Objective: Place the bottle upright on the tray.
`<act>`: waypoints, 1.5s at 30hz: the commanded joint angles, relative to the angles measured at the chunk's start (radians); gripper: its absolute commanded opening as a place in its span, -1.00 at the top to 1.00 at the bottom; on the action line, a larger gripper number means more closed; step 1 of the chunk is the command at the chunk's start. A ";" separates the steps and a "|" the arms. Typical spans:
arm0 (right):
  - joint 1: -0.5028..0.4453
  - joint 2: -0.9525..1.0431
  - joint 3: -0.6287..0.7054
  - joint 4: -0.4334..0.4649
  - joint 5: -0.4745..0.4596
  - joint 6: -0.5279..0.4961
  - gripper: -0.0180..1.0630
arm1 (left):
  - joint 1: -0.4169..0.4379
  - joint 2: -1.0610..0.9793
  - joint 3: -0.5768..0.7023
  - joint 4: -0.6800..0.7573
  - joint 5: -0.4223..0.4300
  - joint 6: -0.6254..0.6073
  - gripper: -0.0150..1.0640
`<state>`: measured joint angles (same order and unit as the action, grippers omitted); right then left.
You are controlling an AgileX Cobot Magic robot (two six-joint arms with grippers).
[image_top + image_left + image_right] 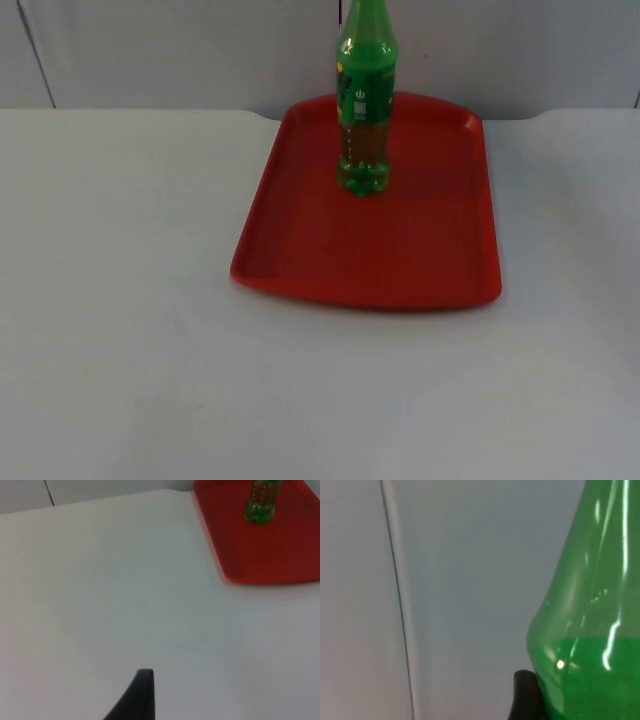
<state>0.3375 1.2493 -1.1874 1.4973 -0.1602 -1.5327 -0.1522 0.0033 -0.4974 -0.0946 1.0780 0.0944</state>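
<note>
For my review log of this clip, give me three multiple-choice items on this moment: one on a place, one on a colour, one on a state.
1. Where does the bottle stand?
A. near the tray's middle
B. on the bare table beside the tray
C. at the tray's near edge

2. What colour is the tray?
A. blue
B. red
C. white

3. How does the bottle stand?
A. lying on its side
B. upside down
C. upright on its base

Answers: 1 A, the top view shows its base near the tray's middle. 2 B, the tray is red in the top and left wrist views. 3 C, its base rests on the tray with the neck pointing up.
</note>
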 commanded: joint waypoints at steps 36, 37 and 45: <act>0.137 0.478 0.153 -2.034 -0.705 1.893 0.97 | 0.003 -0.003 0.004 0.001 -0.001 -0.006 -0.98; 0.137 0.515 0.153 -2.054 -0.775 1.860 0.97 | 0.003 -0.003 0.004 0.001 -0.001 -0.006 -0.98; 0.137 0.730 0.136 -2.079 -0.976 1.812 0.97 | 0.003 -0.003 0.004 0.001 -0.001 -0.006 -0.98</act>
<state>0.4717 1.9511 -1.0394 -0.5747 -1.0776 0.2909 -0.1522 0.0033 -0.4974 -0.0946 1.0780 0.0944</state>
